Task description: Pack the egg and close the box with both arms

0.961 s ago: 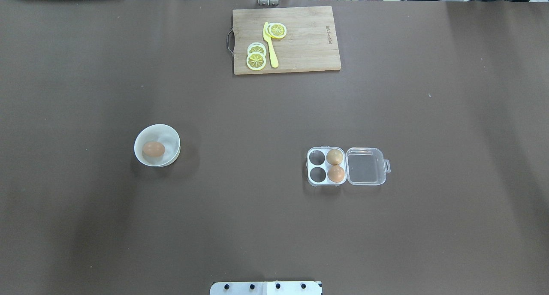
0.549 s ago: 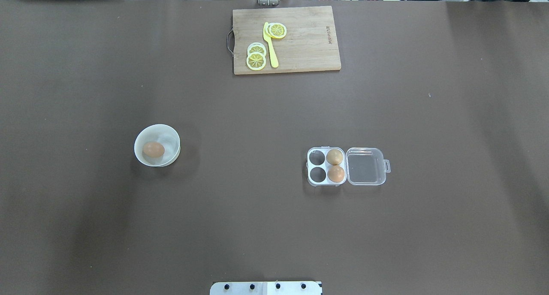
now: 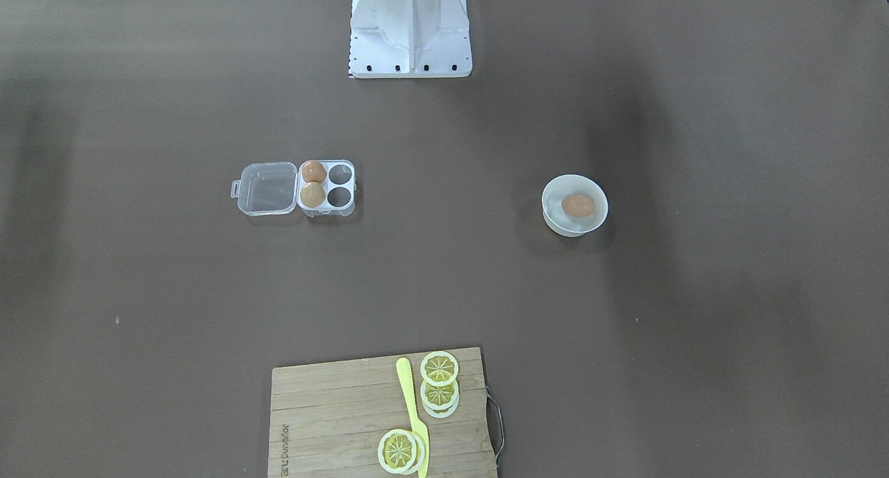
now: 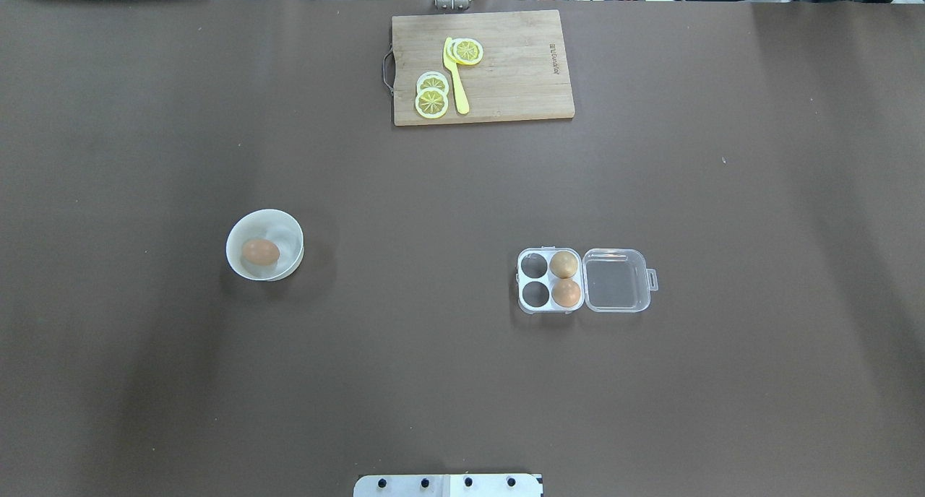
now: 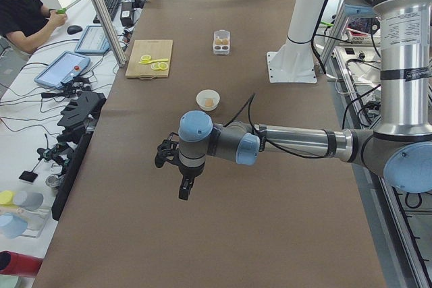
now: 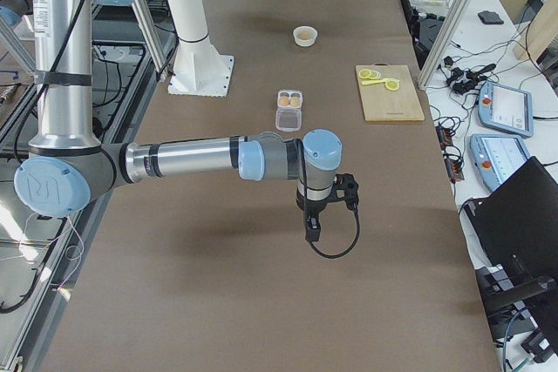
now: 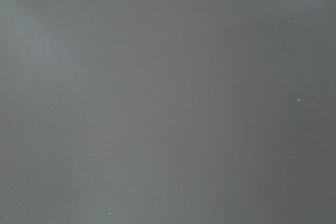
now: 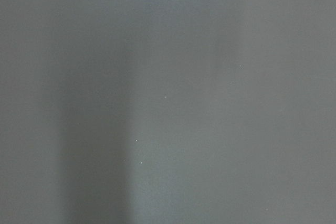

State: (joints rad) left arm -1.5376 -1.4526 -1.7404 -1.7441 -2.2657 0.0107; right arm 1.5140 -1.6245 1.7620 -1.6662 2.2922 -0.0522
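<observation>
Only side views show arms (image 5: 290, 141) — overhead shows egg (image 4: 260, 251).

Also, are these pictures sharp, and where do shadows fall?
Overhead exterior: sharp, with soft dark bands on the table toward both sides. Right wrist-mounted: only table surface, crossed by one vertical shadow band. Left wrist-mounted: only table surface, in nearly even light.

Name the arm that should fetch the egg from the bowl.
Left: the egg sits in the bowl on the robot's left side, nearer the left gripper than the right gripper.
</observation>
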